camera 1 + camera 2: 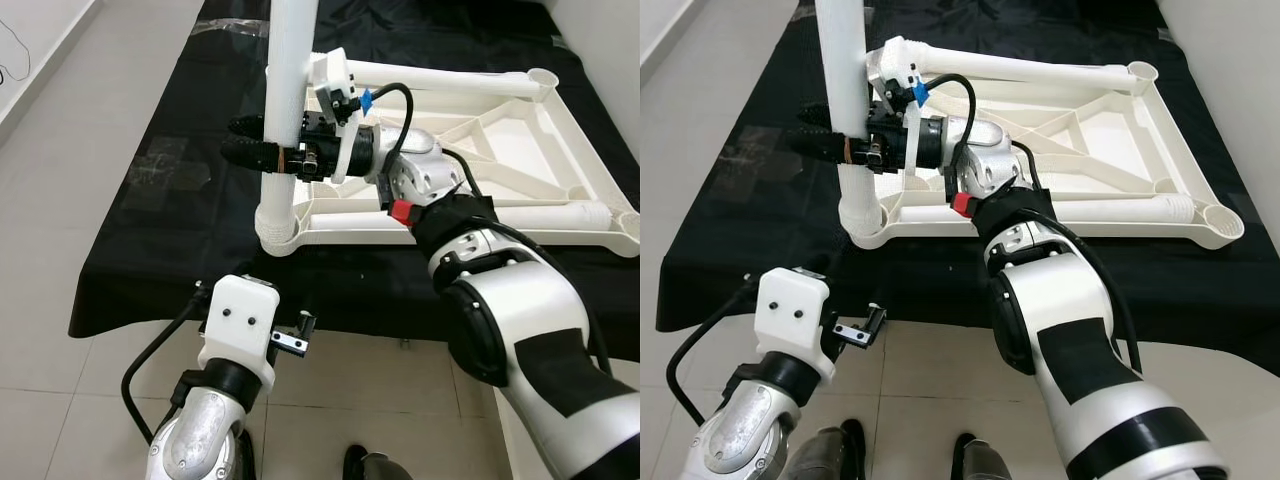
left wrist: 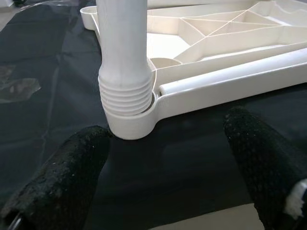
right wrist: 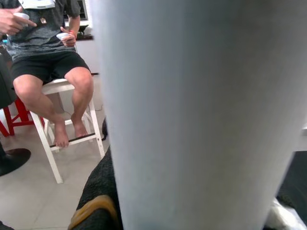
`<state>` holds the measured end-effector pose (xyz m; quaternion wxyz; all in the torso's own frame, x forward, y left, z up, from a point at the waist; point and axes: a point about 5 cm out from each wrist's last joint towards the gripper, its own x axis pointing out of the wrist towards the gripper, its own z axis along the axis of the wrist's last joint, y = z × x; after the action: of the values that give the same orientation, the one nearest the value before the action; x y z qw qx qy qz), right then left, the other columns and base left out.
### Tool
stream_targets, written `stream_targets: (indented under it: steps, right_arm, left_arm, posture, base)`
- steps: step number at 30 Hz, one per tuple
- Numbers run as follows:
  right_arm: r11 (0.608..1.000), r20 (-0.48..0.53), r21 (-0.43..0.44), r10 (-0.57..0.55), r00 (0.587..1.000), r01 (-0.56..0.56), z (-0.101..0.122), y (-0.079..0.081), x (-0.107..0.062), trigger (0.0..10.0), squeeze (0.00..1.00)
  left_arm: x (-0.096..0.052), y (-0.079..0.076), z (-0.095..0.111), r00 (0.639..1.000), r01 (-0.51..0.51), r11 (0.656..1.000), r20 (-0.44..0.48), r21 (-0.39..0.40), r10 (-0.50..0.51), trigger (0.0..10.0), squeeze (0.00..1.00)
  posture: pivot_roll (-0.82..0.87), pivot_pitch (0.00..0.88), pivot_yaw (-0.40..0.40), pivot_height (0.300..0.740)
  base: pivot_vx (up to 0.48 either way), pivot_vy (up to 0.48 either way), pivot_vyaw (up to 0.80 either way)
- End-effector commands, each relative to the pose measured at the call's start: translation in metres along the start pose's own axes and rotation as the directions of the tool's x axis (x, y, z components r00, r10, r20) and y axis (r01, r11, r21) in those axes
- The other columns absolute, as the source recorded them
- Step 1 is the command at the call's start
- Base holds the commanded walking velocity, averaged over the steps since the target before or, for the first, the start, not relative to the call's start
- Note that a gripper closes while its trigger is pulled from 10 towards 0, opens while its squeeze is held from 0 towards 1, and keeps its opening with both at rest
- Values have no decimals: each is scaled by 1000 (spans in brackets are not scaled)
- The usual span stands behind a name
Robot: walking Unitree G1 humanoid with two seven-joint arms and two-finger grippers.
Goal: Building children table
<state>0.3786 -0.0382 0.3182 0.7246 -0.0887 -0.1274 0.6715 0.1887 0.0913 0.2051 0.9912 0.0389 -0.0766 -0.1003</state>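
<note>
I have the right gripper [image 1: 262, 150] clenched on one table leg [image 1: 286, 100] standing in the near-left socket of the upturned tabletop [image 1: 520, 150], left gripper [image 1: 290, 335] released, other sockets apparently unfilled.

The leg [image 1: 287, 90] in my right gripper [image 1: 262, 148] is smooth white plastic with a dull sheen, ridged at its threaded base. The frame [image 1: 520, 160] is the same matt white plastic, ribbed. The cloth [image 1: 150, 240] is black, matt fabric with clear glossy tape near its left edge. My left fingers [image 2: 62, 177] are black and rough-grained. My arms are white and glossy silver. The floor [image 1: 60, 150] is smooth pale tile.
</note>
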Motion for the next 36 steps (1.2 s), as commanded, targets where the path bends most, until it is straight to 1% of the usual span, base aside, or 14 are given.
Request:
stream_targets:
  steps: [1,7,10,12,17,19,23,24,25,28,29,31,34,36]
  right_arm:
    - [999,-94,37,26,995,-23,-21,6,-1,10000,0]
    - [999,-123,33,46,991,-42,-23,6,-2,10000,0]
    - [995,-177,24,97,979,-94,-30,11,-1,10000,0]
    - [994,-186,25,111,976,-108,-31,12,0,10000,0]
    - [989,-230,24,149,962,-147,-37,18,9,10000,0]
    - [988,-227,34,157,961,-153,-38,19,11,10000,0]
    - [979,-193,80,201,960,-188,-39,23,15,10000,0]
    - [968,-143,125,233,962,-216,-39,25,17,10000,0]
    - [968,-143,125,233,962,-216,-39,25,17,10000,0]
    - [950,-60,201,254,965,-237,-37,27,20,10000,0]
    - [950,-60,201,254,965,-237,-37,27,20,10000,0]
    - [941,-17,241,250,968,-239,-36,28,22,10000,0]
    - [936,14,259,243,970,-238,-36,28,25,10000,0]
    - [936,2,244,261,965,-253,-36,30,26,10000,0]
  left_arm:
    - [-4,3,-3,1000,-17,1000,-24,17,17,10000,0]
    - [-3,2,-3,1000,-11,1000,-21,26,12,10000,0]
    - [-1,3,-2,1000,-13,1000,-18,23,14,10000,0]
    - [-1,3,-2,1000,-14,1000,-18,22,15,10000,0]
    - [-1,3,-2,1000,-19,1000,-15,25,19,10000,0]
    - [-1,4,-2,1000,-20,999,-14,28,20,10000,0]
    - [-1,3,-1,1000,-22,999,-11,31,23,10000,0]
    - [-1,3,0,1000,-25,999,-9,30,26,10000,0]
    - [-1,3,0,1000,-25,999,-9,30,26,10000,0]
    - [-3,3,1,1000,-30,999,-7,28,30,10000,0]
    - [-3,3,1,1000,-30,999,-7,28,30,10000,0]
    - [-4,2,2,999,-31,999,-5,27,31,10000,0]
    - [-5,1,3,1000,-31,999,-4,28,31,10000,0]
    - [-4,0,3,1000,-27,999,-2,27,27,10000,0]
  posture:
    - [168,314,-89,740]
    - [167,314,-90,740]
    - [159,310,-91,740]
    - [159,310,-91,740]
    - [160,316,-99,740]
    - [160,316,-99,740]
    - [158,321,-107,740]
    - [159,326,-109,740]
    - [159,326,-109,740]
    - [161,332,-123,740]
    - [161,332,-123,740]
    - [165,333,-130,740]
    - [164,333,-133,740]
    - [168,332,-133,740]
  base:
    - [0,0,0]
    - [0,0,0]
    - [0,0,0]
    - [0,0,0]
    - [0,0,0]
    - [0,0,0]
    - [0,0,0]
    - [0,0,0]
    - [0,0,0]
    - [0,0,0]
    - [0,0,0]
    - [0,0,0]
    - [0,0,0]
    - [0,0,0]
